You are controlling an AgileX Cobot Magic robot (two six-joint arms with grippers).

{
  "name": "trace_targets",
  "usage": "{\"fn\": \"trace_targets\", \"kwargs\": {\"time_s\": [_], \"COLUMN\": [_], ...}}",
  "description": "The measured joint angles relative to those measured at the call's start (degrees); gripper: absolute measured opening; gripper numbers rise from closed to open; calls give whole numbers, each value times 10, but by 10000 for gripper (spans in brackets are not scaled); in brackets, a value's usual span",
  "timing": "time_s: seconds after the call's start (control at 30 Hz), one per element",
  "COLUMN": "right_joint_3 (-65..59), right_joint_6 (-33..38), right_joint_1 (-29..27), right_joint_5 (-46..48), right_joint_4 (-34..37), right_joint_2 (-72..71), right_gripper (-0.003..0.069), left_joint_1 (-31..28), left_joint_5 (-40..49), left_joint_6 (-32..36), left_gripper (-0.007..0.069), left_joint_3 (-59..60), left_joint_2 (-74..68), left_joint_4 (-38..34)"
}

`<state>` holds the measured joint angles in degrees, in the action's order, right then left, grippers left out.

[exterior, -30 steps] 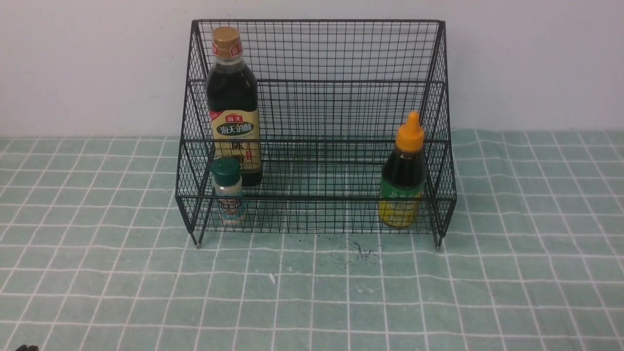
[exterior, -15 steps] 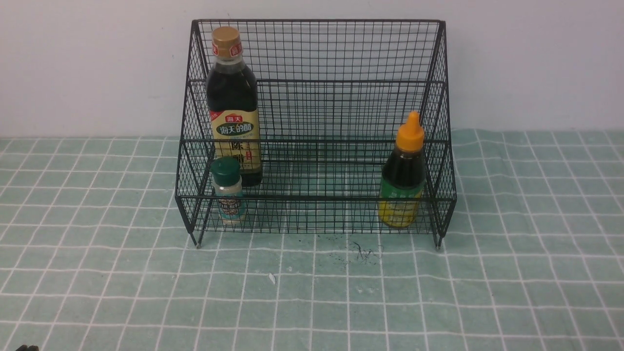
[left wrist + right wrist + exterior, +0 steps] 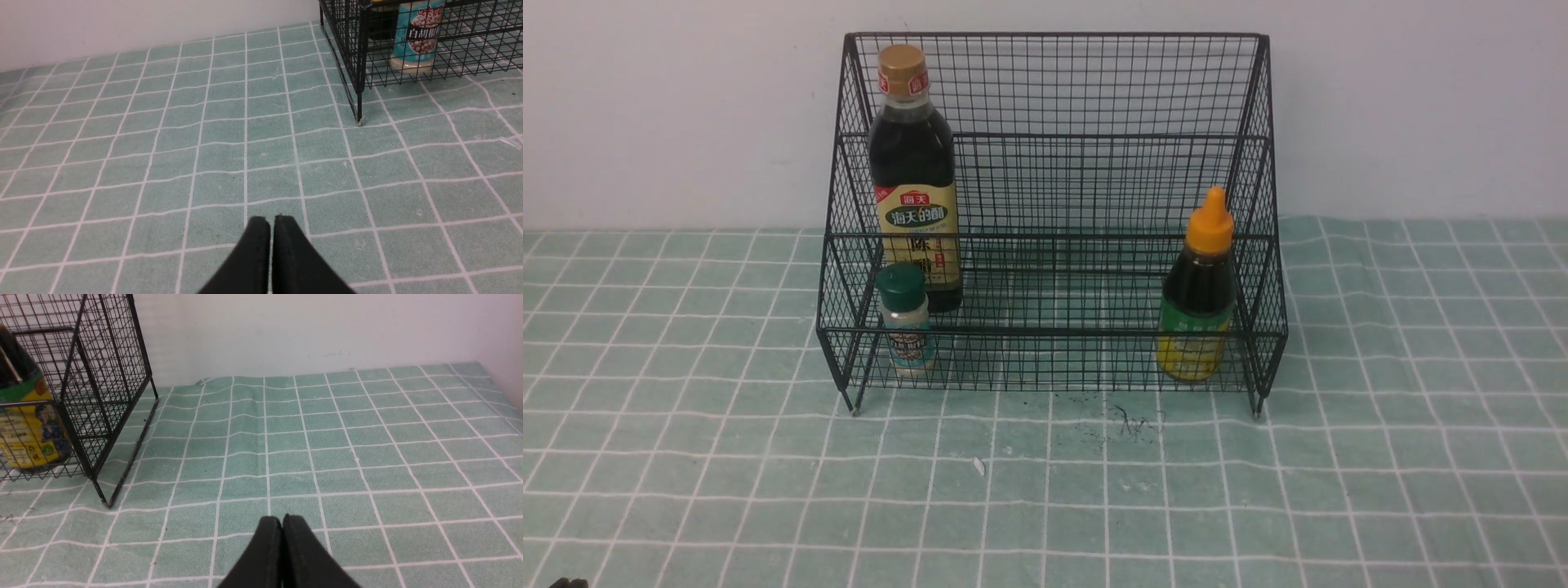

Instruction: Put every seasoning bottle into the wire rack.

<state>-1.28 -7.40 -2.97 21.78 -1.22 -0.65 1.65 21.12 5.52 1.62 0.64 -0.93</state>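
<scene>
All three bottles are sitting inside the wire rack (image 3: 1054, 204), which fills the upper middle of the front view on a green checked tablecloth (image 3: 1045, 506). The tall vinegar bottle (image 3: 913, 180) with the gold cap stands upright toward the left of the rack, looks like it's on the back tier. Right in front of it and a bit lower in the frame is the tiny green-lidded shaker (image 3: 905, 318), on the front tier. Over on the right side of the rack, front tier too, there's the squat bottle with the orange nozzle (image 3: 1199, 290), upright, close to the rack's right wall.

Both claws are well away from everything. The left gripper (image 3: 271, 222) shows at the bottom middle of its wrist view, fingers pressed together with nothing between them, hanging over bare cloth, rack corner and shaker up in the upper right of that frame. The right gripper (image 3: 282, 522) is the same deal: tips pinched together, empty, bottom middle of its view, rack and the yellow-green label off at the left edge
</scene>
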Motion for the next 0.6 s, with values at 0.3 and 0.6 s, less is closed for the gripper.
{"fn": "trace_targets", "kwargs": {"time_s": [0.3, 0.6], "right_joint_3": [0, 0], "right_joint_6": [0, 4], "right_joint_1": [0, 0], "right_joint_5": [0, 0], "right_joint_4": [0, 0], "right_joint_2": [0, 0], "right_gripper": [-13, -13], "left_joint_1": [0, 0], "left_joint_5": [0, 0], "left_joint_6": [0, 0], "left_gripper": [-6, -6], "left_joint_3": [0, 0], "left_joint_2": [0, 0], "left_joint_4": [0, 0]}}
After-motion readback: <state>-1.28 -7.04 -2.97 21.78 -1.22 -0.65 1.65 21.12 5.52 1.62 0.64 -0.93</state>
